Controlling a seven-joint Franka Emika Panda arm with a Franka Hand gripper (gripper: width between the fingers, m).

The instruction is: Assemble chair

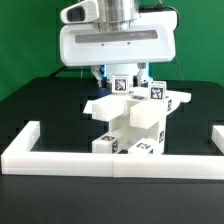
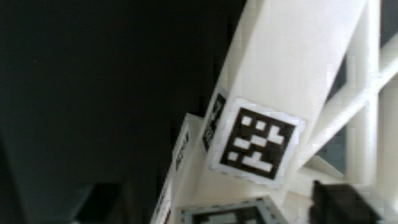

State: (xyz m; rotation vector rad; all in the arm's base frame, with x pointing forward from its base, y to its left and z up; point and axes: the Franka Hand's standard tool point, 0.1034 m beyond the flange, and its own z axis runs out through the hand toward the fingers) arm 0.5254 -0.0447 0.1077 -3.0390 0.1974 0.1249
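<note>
The chair (image 1: 132, 118) stands as a blocky white stack on the black worktop (image 1: 40, 100), just behind the low white border wall (image 1: 110, 160) that runs along the front and turns back at both ends. Several slabs and posts are already joined: a broad base block with tags (image 1: 143, 147) on its front faces, a slab reaching toward the exterior view's left, and upper pieces with more tags near the top.

The arm's white head (image 1: 112, 45) hangs directly over the stack, and the claw (image 1: 122, 76) reaches down to the topmost pieces. From the exterior view its fingers are visible above the chair parts, apart on either side of a small tagged piece, but I cannot tell whether they are clamped on anything.

In the wrist view a tilted white post (image 2: 285, 90) fills much of the picture, carrying a black-and-white tag (image 2: 258, 140), with dark worktop behind it. Two dark fingertips (image 2: 338, 196) show at the edge of that picture, one on each side of the post's lower part; whether they touch it is unclear.
</note>
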